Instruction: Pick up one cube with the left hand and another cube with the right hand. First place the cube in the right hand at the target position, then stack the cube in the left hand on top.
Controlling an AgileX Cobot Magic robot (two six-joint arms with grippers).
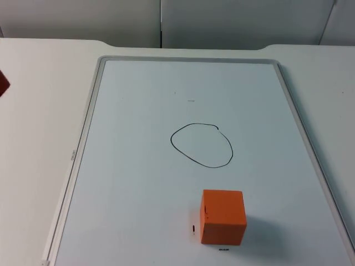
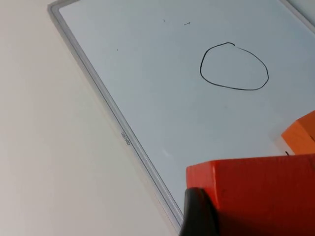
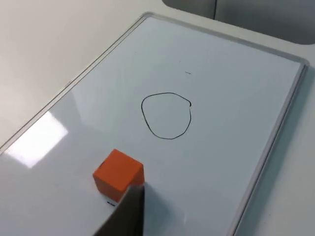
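Top view: orange cube [image 1: 223, 216] on whiteboard [image 1: 133, 183]; left hand [image 2: 199, 216] grips red cube [image 2: 256, 191].

White table top [image 1: 33, 111], grey partition wall [image 1: 222, 22]

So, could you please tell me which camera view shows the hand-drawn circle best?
The top view: the circle appears whole, nearly from above, with the orange cube just below it. Both wrist views show it whole too, but slanted.

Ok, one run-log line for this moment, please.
left gripper: shut on red cube, off whiteboard's left | orange cube: on whiteboard, outside drawn circle | right gripper: open, clear of orange cube | circle: empty
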